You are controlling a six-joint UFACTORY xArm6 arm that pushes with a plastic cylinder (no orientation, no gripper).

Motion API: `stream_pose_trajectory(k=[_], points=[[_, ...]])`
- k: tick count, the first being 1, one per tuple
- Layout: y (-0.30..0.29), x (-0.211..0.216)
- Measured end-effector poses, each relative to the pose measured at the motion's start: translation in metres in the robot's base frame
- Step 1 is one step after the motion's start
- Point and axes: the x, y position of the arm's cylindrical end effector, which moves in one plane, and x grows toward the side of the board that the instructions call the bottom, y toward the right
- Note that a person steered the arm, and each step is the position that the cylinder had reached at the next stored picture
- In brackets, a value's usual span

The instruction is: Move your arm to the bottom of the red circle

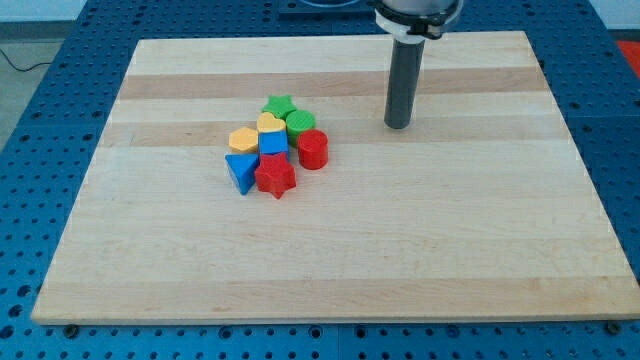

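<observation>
Stood with my tip [398, 126] in the upper right of the frame, well apart from the cluster of blocks near the centre-left of the wooden board [480, 250]. No jaws to report: a bare rod only. Found the red circle [313, 149] on the cluster's right edge, touching the green circle [300, 123] above it and just beside the blue square [273, 143] and the red star [275, 177]. Judged the goal to be the bare board just below the red circle. Best reached, probably, by swinging down the view's right side first, then easing left, stopping short of both red blocks to avoid nudging either.
</observation>
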Motion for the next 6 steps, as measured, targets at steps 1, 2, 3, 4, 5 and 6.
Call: stream_pose_trajectory(k=[1,2,3,4,5,6], points=[[0.000,-0.013],[-0.005,-0.028],[0.011,0.006],[0.018,0.072],[-0.008,0.093],[-0.050,0.093]])
